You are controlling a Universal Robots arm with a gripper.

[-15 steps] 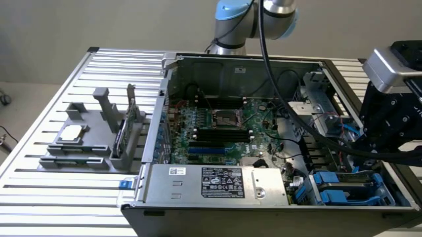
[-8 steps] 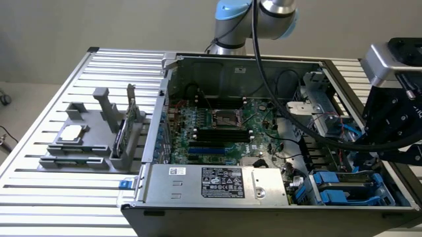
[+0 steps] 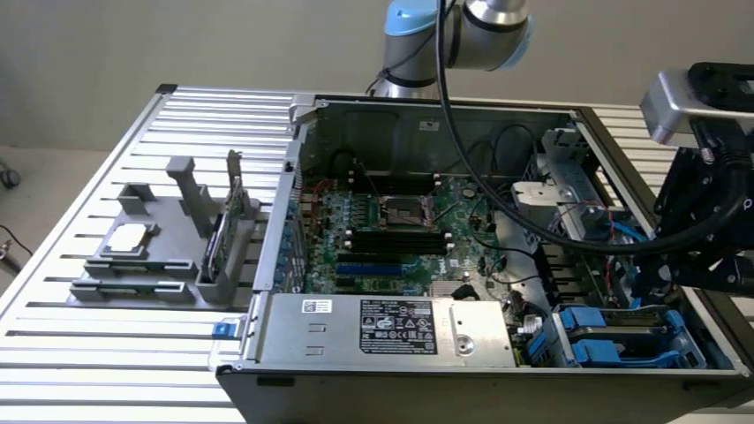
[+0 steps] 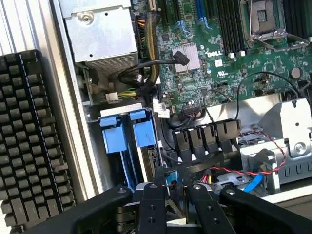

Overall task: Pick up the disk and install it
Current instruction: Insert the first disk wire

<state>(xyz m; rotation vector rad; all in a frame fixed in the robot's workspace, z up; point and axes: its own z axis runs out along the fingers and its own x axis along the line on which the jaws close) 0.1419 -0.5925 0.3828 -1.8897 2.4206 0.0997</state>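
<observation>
The disk (image 4: 146, 134) sits in the drive bay (image 4: 122, 109) near the jaws; grip state unclear.

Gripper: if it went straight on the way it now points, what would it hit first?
Probably the black cables looped just ahead of the gripper, next to the blue drive carriers. Depth is unclear, so it could meet the carriers first.

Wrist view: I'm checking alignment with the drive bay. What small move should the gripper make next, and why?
Probably a short sideways shift toward the blue plastic drive carriers in the grey metal bay: the black gripper hangs beside them, above red and black cables.
</observation>
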